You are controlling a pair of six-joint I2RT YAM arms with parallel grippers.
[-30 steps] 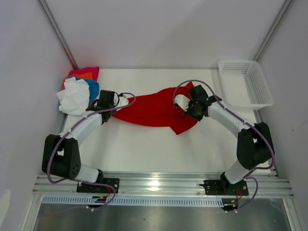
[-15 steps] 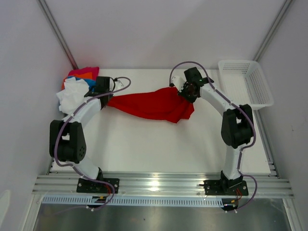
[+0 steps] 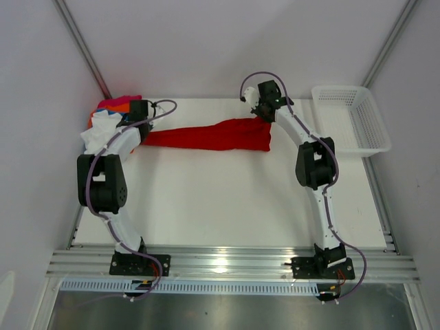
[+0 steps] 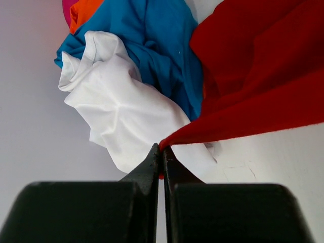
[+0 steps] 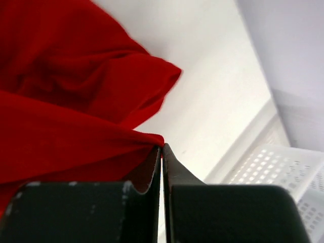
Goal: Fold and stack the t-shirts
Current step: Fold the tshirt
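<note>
The large red t-shirt (image 3: 210,135) hangs stretched in a band between both grippers at the far side of the table. My left gripper (image 3: 142,110) is shut on its left edge, seen pinched in the left wrist view (image 4: 162,148). My right gripper (image 3: 265,103) is shut on its right edge, seen pinched in the right wrist view (image 5: 162,145). A heap of other t-shirts sits at the far left: white (image 3: 103,134), blue (image 4: 152,45), orange (image 3: 120,106) and pink (image 3: 117,101). The red shirt (image 4: 263,66) hangs beside this heap.
A white plastic mesh basket (image 3: 350,118) stands at the far right, also in the right wrist view (image 5: 283,167). The white table (image 3: 220,199) lies in front of the shirt. Grey walls close in at the left, right and back.
Both arms have reached farther back, dragging the red t-shirt from a loose drape into a taut horizontal band near the table's far edge.
</note>
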